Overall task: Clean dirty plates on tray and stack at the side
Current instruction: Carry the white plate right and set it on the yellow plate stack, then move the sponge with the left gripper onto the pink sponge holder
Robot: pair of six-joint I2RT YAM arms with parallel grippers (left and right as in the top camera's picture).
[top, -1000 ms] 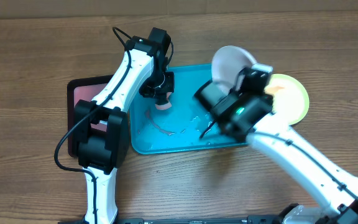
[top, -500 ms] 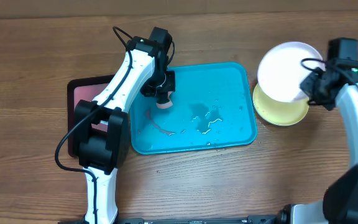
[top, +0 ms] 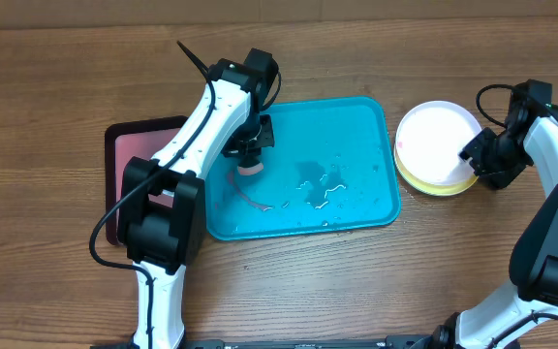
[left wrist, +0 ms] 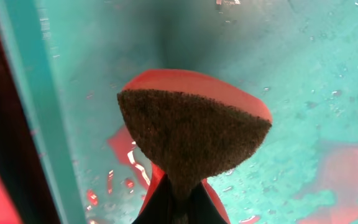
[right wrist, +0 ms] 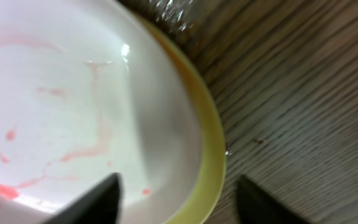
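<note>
White plate (right wrist: 55,93) nested on a yellow plate (right wrist: 211,168) on the wooden bench (right wrist: 303,93).
Thin pink smears (right wrist: 73,152) streak the white plate at left. The yellow rim curves down the middle. The gripper (right wrist: 179,202) straddles both rims at the bottom edge, its dark fingertips (right wrist: 98,202) spread wide.

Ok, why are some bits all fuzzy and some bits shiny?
Right wrist view: the gripper fingers are blurred, too close to the lens, and a glint sits on the white plate. Left wrist view: the sponge is sharp, the wet tray behind it softer.
</note>
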